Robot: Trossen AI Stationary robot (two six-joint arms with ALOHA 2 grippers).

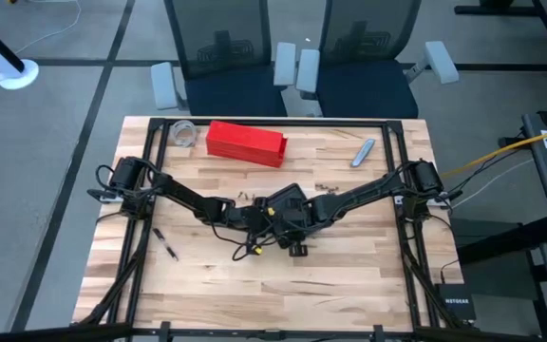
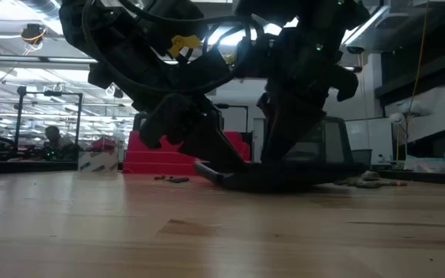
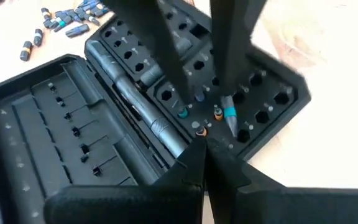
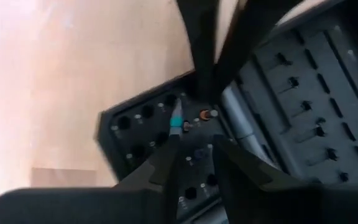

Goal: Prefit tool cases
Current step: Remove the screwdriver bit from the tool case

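While both arms meet mid-table [image 1: 349,275], a bit is being seated.
The open tool case [image 3: 61,124] lies at centre; left end effector [image 3: 202,144] pinched together braces it, right end effector [image 4: 194,149] is part open beside a teal-banded bit [image 4: 176,122] in the case; next, press straight down.

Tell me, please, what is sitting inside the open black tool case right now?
Inside the tool case: a grey driver handle along the hinge and a few coloured-tipped bits standing in sockets. The gripper fingers cover some of the other sockets.
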